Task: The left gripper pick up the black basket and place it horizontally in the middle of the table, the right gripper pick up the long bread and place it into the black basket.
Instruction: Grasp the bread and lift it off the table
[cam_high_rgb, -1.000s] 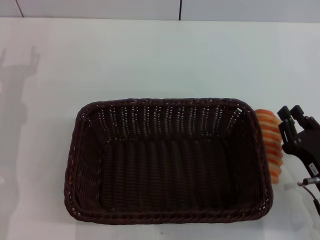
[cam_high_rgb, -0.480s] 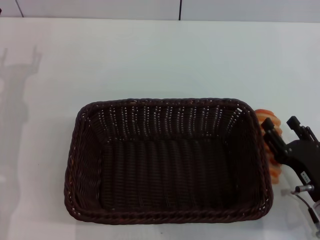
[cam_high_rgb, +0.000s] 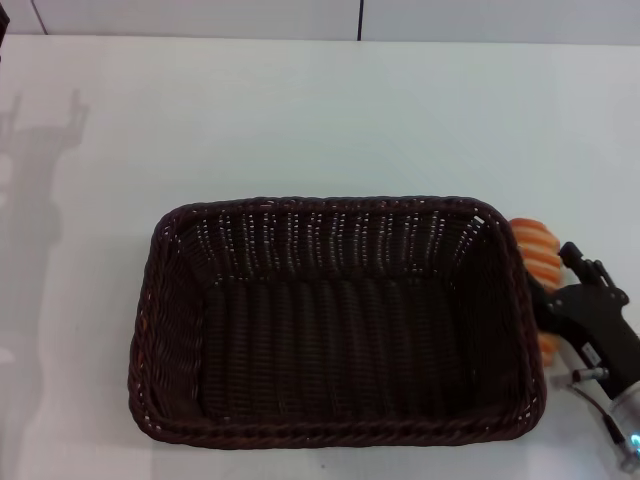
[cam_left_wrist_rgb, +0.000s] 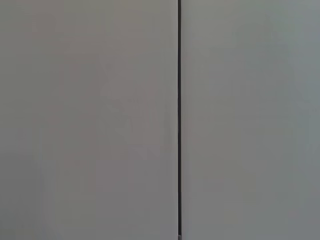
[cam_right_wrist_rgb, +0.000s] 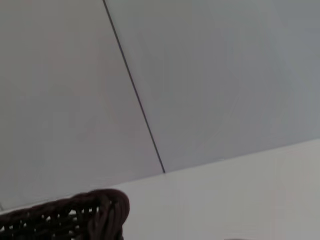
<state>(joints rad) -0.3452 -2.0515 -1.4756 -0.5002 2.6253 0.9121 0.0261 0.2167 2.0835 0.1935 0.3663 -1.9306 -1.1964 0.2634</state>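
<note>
Right tool (cam_high_rgb: 562, 272) on long bread (cam_high_rgb: 538, 250)

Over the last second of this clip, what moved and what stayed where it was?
The right end effector came down and in toward the black basket, onto the long bread, now covering its near part. Whether it has gripped the bread cannot be told. Basket and bread kept their places on the table. The left end effector is out of view; its shadow at the table's left barely shifted.
</note>
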